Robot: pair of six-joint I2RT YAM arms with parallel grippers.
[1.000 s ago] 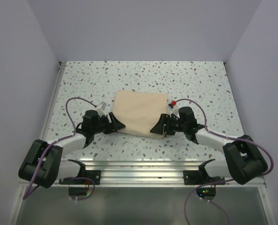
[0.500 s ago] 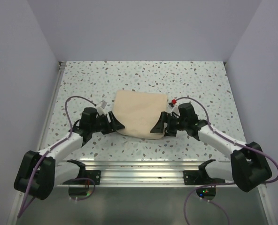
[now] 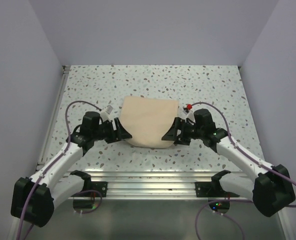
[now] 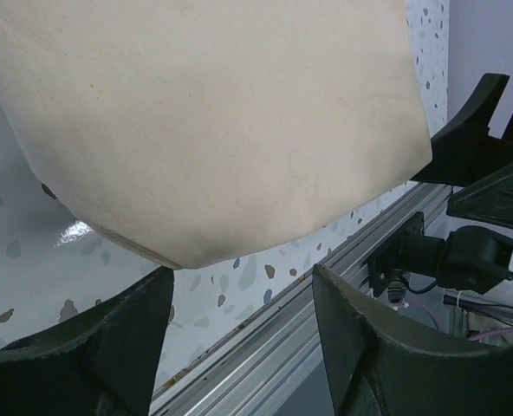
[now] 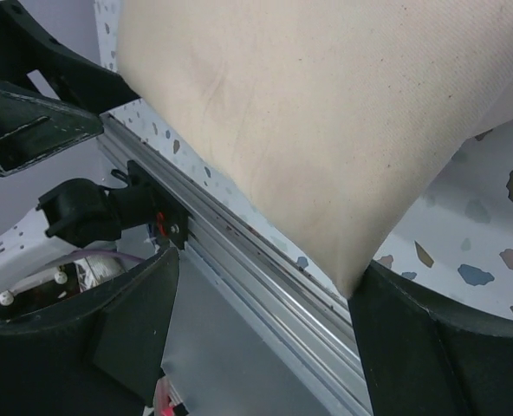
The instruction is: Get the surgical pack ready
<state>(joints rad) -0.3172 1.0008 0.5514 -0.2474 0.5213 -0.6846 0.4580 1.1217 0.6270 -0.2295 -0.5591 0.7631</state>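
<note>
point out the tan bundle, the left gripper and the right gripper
tan bundle (image 3: 149, 120), top view, its middle
left gripper (image 3: 126, 130), top view, between its fingertips
right gripper (image 3: 170, 130), top view, between its fingertips

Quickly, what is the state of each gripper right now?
Left gripper: open, holding nothing, at a near corner of the cloth bundle.
Right gripper: open, holding nothing, at the other near corner.
</note>
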